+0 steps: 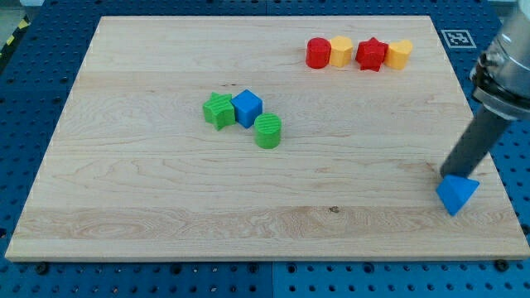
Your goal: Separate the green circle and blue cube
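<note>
The green circle (267, 131) is a short cylinder on the wooden board (166, 199), left of centre. The blue cube (247, 108) sits just up and left of it, touching or nearly touching it. A green star (219, 110) touches the blue cube on its left. My tip (447, 173) is far off at the view's right, low on the board, resting against the top left of a blue triangle block (457, 194). The tip is well apart from the green circle and the blue cube.
A row of blocks lies at the top right: a red cylinder (318, 53), a yellow block (340, 50), a red star (372, 55) and a yellow block (399, 54). The board's right edge is close to the blue triangle.
</note>
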Controlling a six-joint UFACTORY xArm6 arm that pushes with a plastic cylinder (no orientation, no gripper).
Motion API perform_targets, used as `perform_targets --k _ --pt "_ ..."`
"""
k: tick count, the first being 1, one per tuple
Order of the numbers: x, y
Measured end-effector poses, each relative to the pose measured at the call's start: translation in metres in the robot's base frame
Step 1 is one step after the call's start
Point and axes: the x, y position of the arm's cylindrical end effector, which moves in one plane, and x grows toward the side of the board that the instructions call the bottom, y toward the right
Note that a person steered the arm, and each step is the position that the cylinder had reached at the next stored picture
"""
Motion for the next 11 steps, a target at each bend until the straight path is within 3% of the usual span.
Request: perform_targets --k 1,2,4,6,8,10,11 --pt "0.014 0.004" --pt "-0.007 -0.019" --pt "-0.013 -0.167" --pt "-0.078 -0.253" --pt "-0.117 -0.259" --pt "-0.136 -0.307" --pt "-0.173 -0.285"
